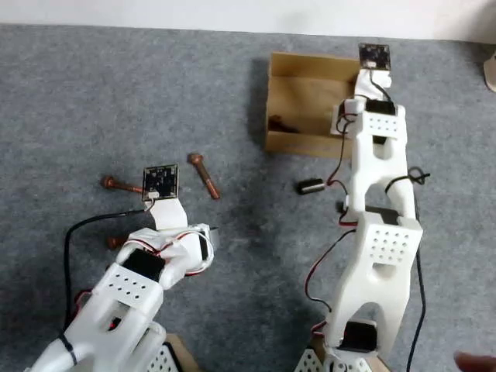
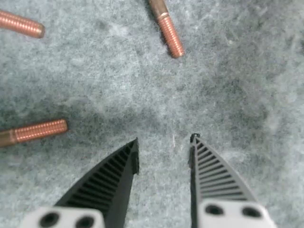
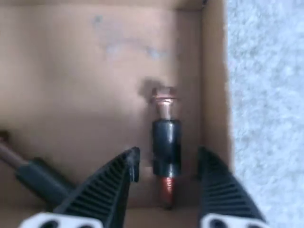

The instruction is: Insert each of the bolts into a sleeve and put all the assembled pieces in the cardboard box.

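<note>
Right wrist view: the right gripper is held inside the box, fingers spread apart. One assembled piece, a bolt in a black sleeve, is seen lying on the box floor between them; no contact can be made out. A second piece is cut off at the frame edge. Two counted.

High view: the box interior is partly hidden by the right arm; a dark shape by the near wall cannot be identified. One loose sleeve is noted on the carpet, just beside the right arm.

Left wrist view: the left gripper is over bare carpet, fingers released, nothing grasped. Three loose bolts are counted, and a third half hidden by the left arm.
</note>
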Controlling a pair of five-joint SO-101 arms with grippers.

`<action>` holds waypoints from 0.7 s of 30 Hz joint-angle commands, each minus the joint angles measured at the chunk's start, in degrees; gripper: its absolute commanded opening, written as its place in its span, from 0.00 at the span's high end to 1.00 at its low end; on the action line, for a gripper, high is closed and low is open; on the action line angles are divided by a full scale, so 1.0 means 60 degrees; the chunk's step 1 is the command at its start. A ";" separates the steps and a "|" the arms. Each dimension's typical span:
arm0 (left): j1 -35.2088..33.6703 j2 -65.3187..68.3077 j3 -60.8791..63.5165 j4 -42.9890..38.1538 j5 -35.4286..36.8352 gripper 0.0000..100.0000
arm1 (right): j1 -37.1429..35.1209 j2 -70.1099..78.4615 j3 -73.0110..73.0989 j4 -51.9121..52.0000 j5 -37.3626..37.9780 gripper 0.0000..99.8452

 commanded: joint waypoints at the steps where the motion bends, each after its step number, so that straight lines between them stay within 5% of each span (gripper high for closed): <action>1: -0.0051 -0.0051 -0.0066 -0.0190 0.0015 0.83 | 0.0095 -0.1062 -0.0491 0.0330 -0.0190 0.78; 13: -0.0066 -0.0051 -0.0066 -0.0190 0.0015 0.83 | 0.0095 -0.3289 -0.0491 0.1927 -0.0366 0.78; 21: -0.0022 -0.0110 0.0110 -0.0205 0.0015 0.83 | 0.0608 -0.3495 -0.0447 0.3421 -0.3033 0.78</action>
